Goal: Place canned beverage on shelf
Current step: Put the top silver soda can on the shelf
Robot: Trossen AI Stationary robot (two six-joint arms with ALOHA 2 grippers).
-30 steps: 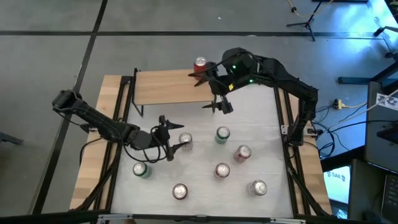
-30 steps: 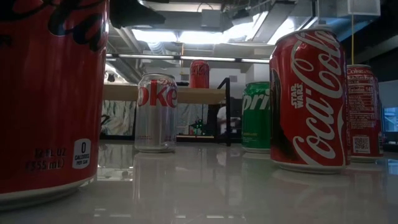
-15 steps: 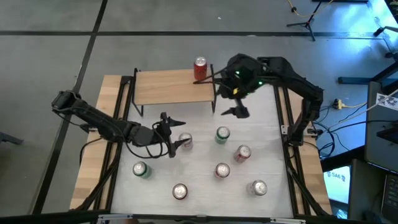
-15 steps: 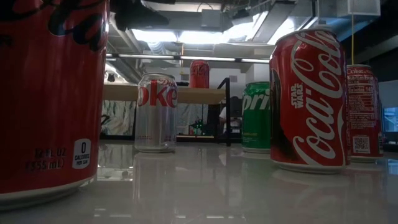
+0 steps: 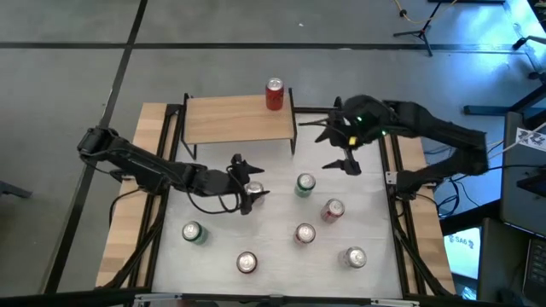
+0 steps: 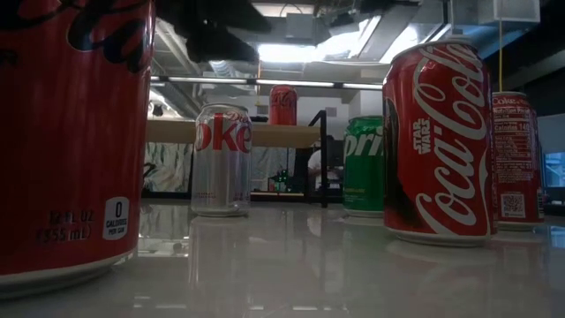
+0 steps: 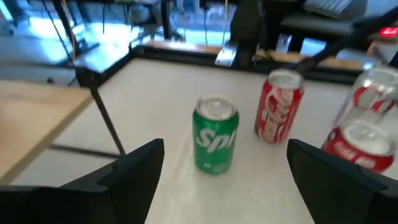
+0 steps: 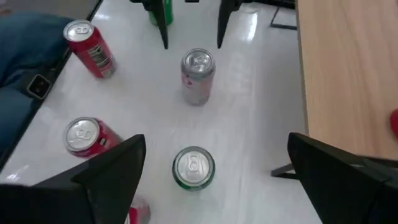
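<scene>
**One can shelved; the left arm lines up on the next**

We take the shelf (image 5: 239,118) as our landmark on the white tabletop (image 5: 273,192). A red can (image 5: 274,95) stands upright at its back right corner, and that is the one delivery done.

The biggest change is on the right. A second ago the right arm was hard against the shelf's right end, next to that red can; now it has swung clear to the shelf's right and a little forward, over bare tabletop. The right end effector (image 5: 339,145) is spread wide and carries nothing. We read this as a finished release and a retreat, so the red can stands free.

The smaller change is on the left. The left arm has crept rightward in front of the shelf, and the left end effector (image 5: 248,185) now sits over the silver Diet Coke can (image 5: 253,190), which stands on the tabletop well in front of the shelf's right half. Its fingers are wide apart, above the can and clear of its top; they do not touch it, and the can is not lifted.

Other cans wait farther from the shelf: a green can (image 5: 304,184) just right of the silver one, and several more beyond.

We judge the silver can to be next.
</scene>
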